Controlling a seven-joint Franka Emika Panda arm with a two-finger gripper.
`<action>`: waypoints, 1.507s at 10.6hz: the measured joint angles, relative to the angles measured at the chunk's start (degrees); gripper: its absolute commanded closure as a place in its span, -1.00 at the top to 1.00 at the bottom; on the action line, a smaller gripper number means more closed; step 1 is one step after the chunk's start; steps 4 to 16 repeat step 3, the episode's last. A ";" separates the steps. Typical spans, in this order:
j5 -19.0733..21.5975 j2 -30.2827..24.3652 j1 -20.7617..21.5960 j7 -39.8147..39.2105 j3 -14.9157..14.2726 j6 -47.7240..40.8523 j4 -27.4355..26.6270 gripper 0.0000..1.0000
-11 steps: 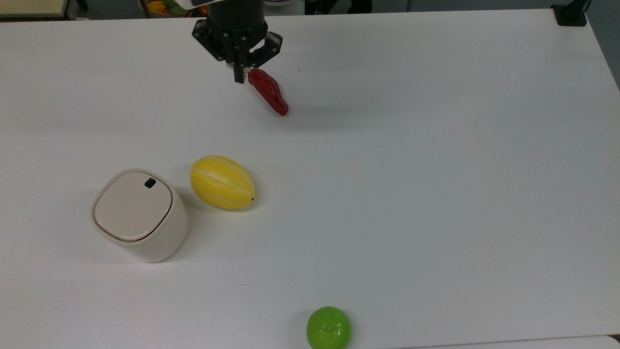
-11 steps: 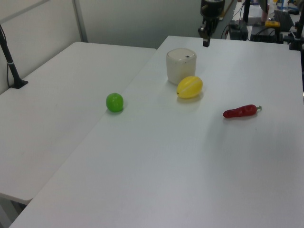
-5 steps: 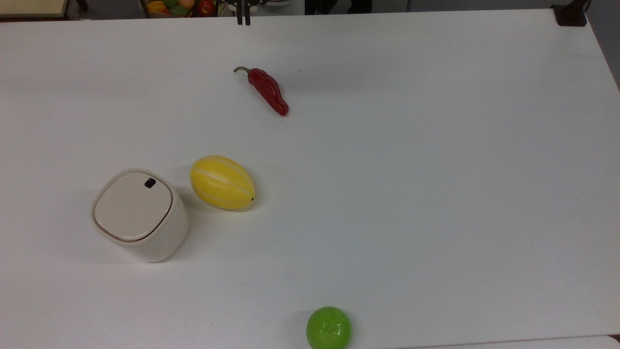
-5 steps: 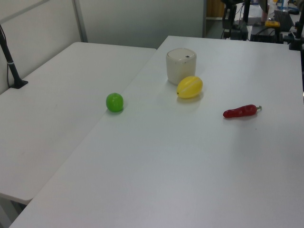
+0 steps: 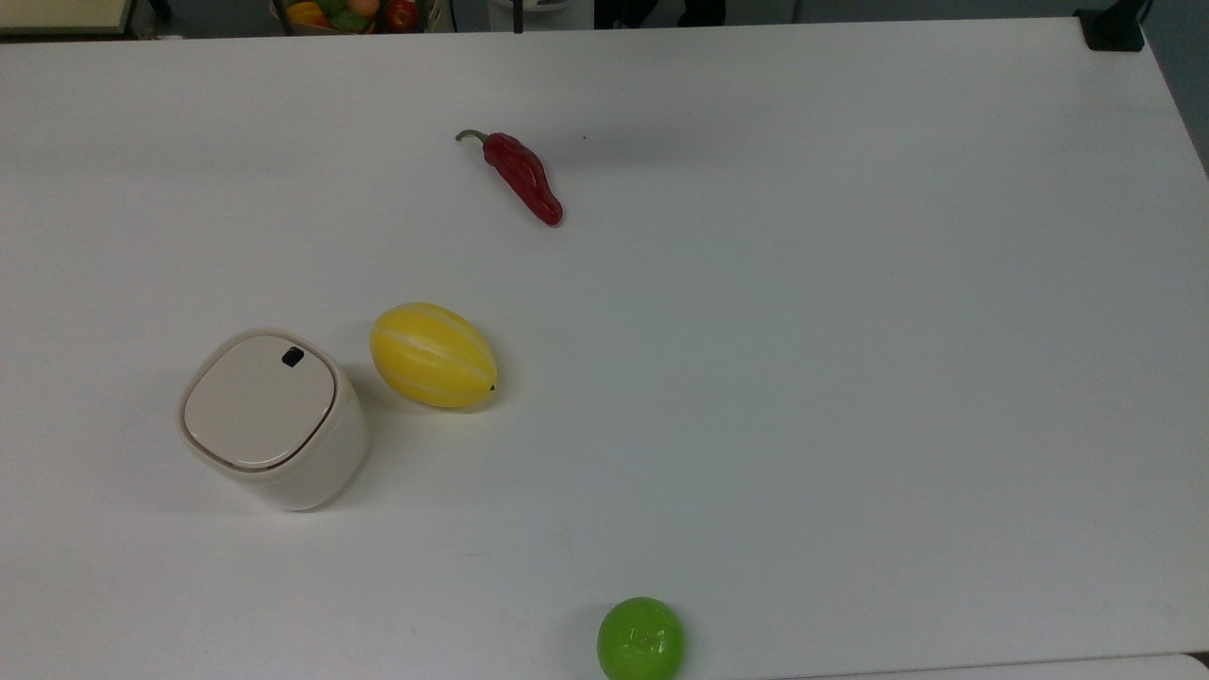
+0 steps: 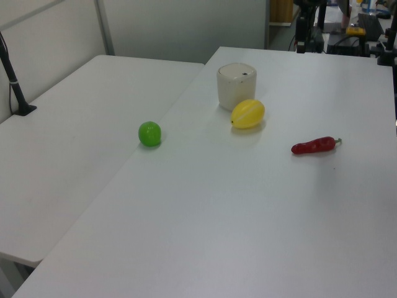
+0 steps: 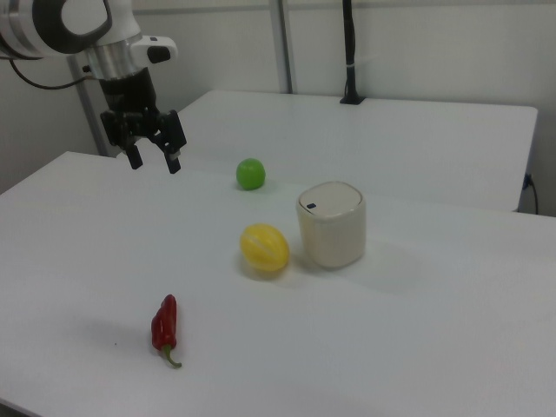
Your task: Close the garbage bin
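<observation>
The garbage bin (image 5: 272, 418) stands on the white table (image 5: 850, 331) with its flat lid (image 5: 259, 400) down flush and a small black button (image 5: 293, 356) near one corner. In the right view the gripper (image 7: 154, 160) hangs in the air with its two fingers spread apart and nothing between them, up over the right view's left part of the table, well apart from the bin. Below it and nearer the camera in the right view lies a red chili pepper (image 7: 164, 324). A yellow melon (image 5: 433, 354) sits just beside the bin, on the top view's right of it. A green ball (image 5: 640, 638) rests near the bottom table edge in the top view, by the seam where a second white table (image 6: 68, 143) joins in the left view. The broad stretch to the top view's right is bare tabletop. Beyond the far edge in the top view a container of coloured produce (image 5: 349, 13) is cut off by the frame. A black post (image 7: 349, 52) rises from the second table in the right view.
</observation>
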 measured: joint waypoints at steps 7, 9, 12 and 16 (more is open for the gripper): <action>0.00 -0.50 -0.85 -0.02 -0.12 -0.08 0.08 1.00; 0.00 -0.50 -0.85 -0.02 -0.12 -0.08 0.08 1.00; 0.00 -0.50 -0.85 -0.02 -0.12 -0.08 0.08 1.00; 0.00 -0.50 -0.85 -0.02 -0.12 -0.08 0.08 1.00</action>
